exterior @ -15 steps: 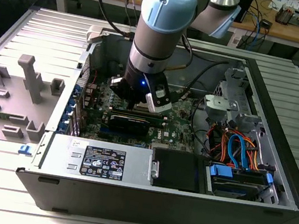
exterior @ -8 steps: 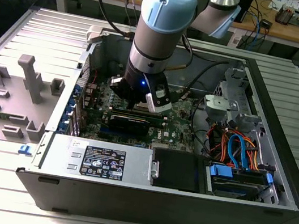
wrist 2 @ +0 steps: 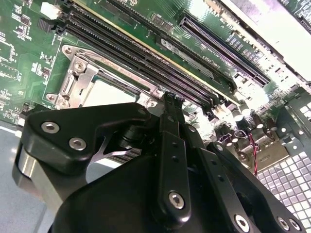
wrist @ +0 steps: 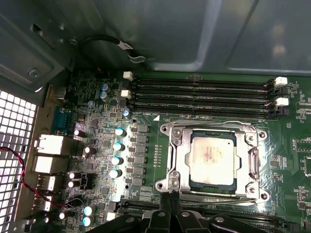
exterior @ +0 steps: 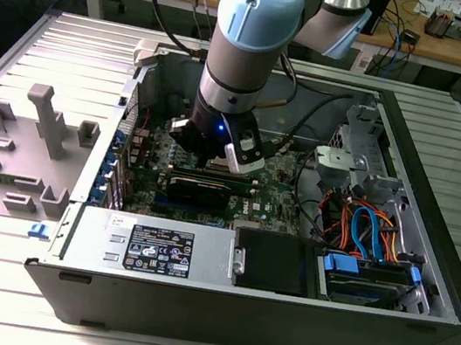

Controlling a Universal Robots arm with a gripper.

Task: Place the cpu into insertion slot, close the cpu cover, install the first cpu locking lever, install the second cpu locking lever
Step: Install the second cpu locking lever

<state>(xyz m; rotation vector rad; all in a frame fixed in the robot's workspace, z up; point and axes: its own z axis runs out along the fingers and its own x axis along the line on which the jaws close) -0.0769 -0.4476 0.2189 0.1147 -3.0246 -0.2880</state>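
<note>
First wrist view: the cpu [wrist: 212,158] lies flat in the insertion slot [wrist: 214,162], its dull silver top showing through the square window of the cpu cover [wrist: 181,158], which is folded down over it. A thin lever [wrist: 214,197] runs along the edge of the slot nearest the fingers, and another [wrist: 209,124] along the far edge, next to the long black memory slots [wrist: 199,94]. The gripper [wrist: 167,204] hangs just above the near edge of the slot, its fingertips [wrist: 165,206] pressed close together with nothing between them, as far as the angle shows.

In the second wrist view the gripper [wrist 2: 171,99] tapers to a narrow tip at the corner of the cover [wrist 2: 80,73].

In the exterior view the arm [exterior: 249,34] reaches down into the open computer case [exterior: 233,315], the gripper [exterior: 215,159] low over the green circuit board [exterior: 284,195].
</note>
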